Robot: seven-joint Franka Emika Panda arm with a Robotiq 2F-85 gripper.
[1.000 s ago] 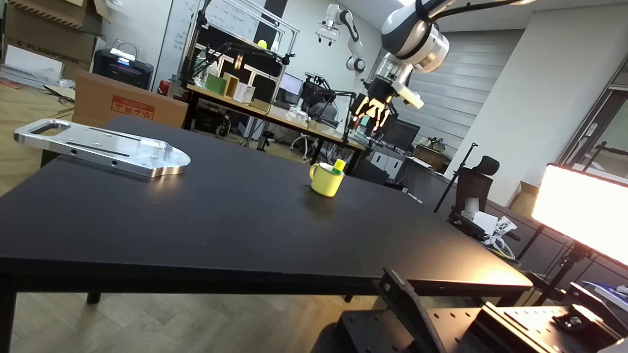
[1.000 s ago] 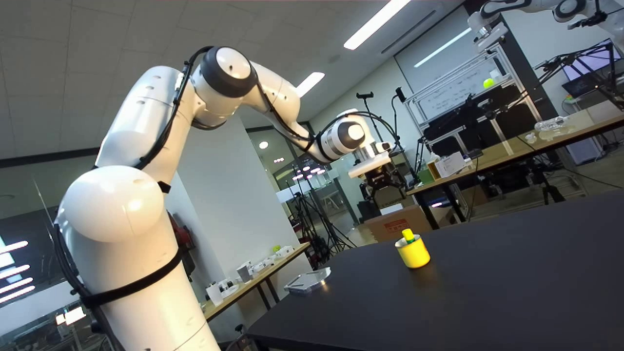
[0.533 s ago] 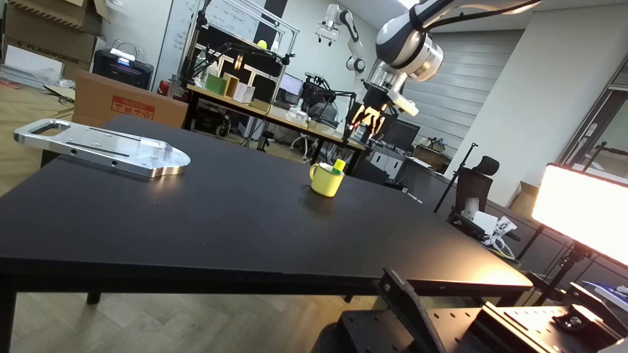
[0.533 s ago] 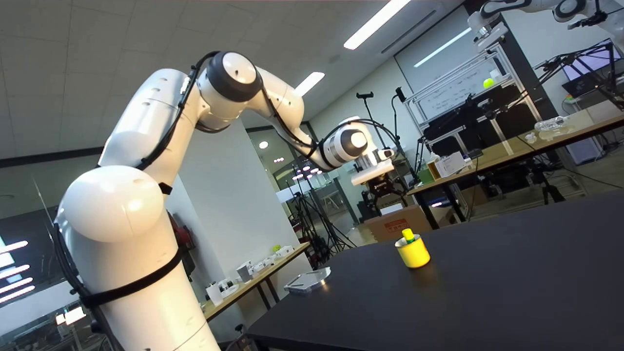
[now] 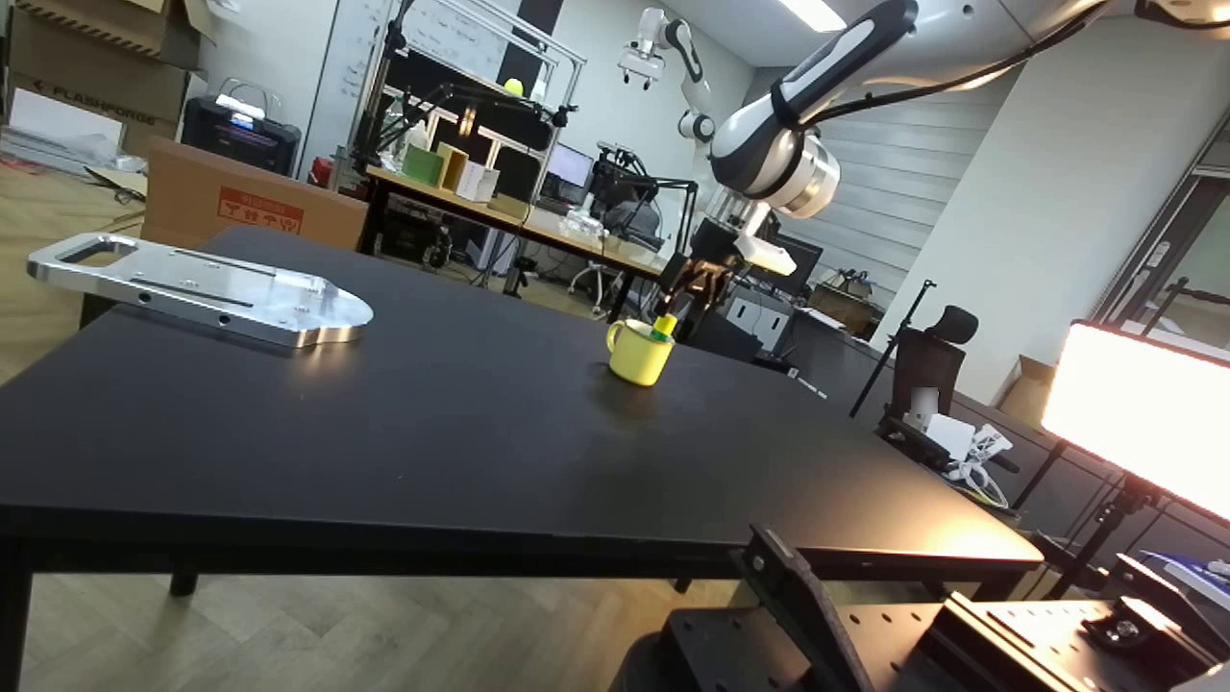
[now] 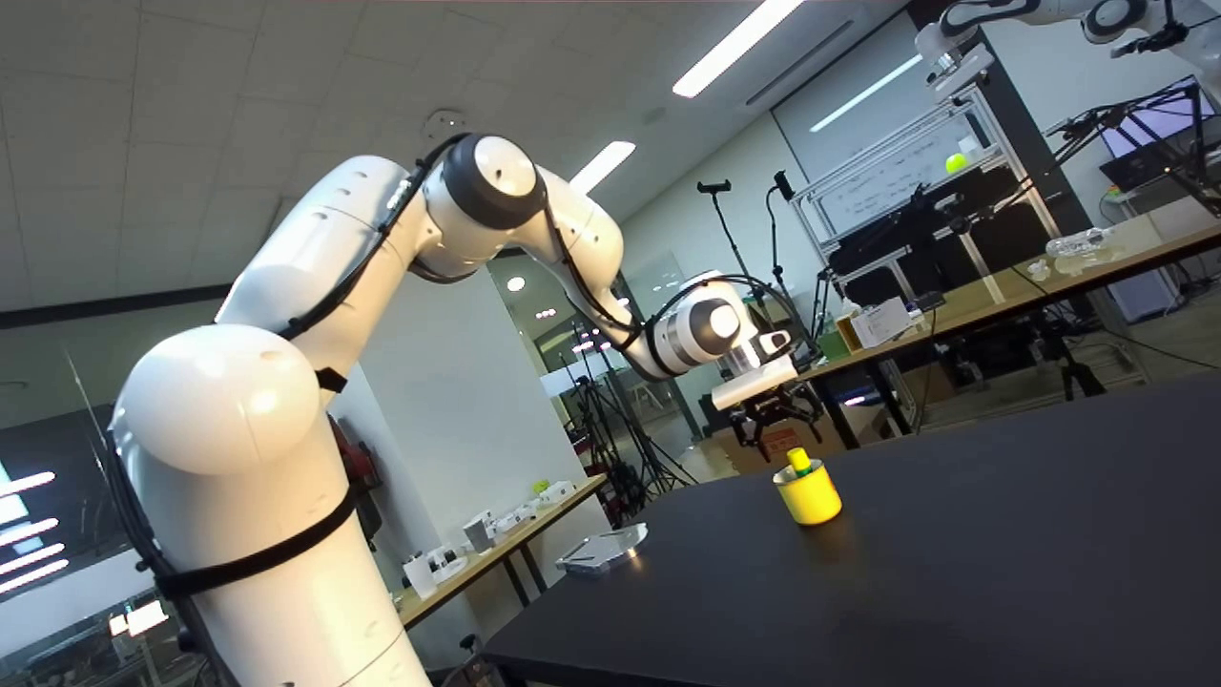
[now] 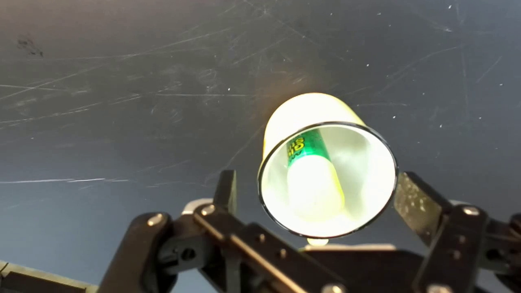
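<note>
**Gripper (image 7: 317, 187) spread wide and empty over yellow mug (image 7: 313, 110) holding a glue stick (image 7: 313, 185)**

Closest in, wrist view: both fingers (image 7: 225, 190) as far apart as they go, nothing gripped. Mug rim lies between them from this angle; one finger lines up right at the rim, can't tell if it touches. Both exterior views: gripper pointing down, just above the mug, on the end of the white arm (image 6: 329, 239).

Mug upright on the black table (image 5: 461, 452), pale inside, dark rim, handle visible in an exterior view. Glue stick stands in it, cap end up and poking above the rim; green label, lettering partly readable, yellow cap washed out by glare in wrist view.

Further along, at the table's edge and well apart from the mug: silver metal plate (image 5: 202, 288) with a handle slot.

Past the table: lit lamp panel (image 5: 1143, 413) on a stand, cardboard box (image 5: 250, 207) with red label, wood-topped bench (image 6: 963, 307) carrying a green box (image 5: 423, 165). Farthest: second robot arm (image 5: 700, 99), raised near the wall.
</note>
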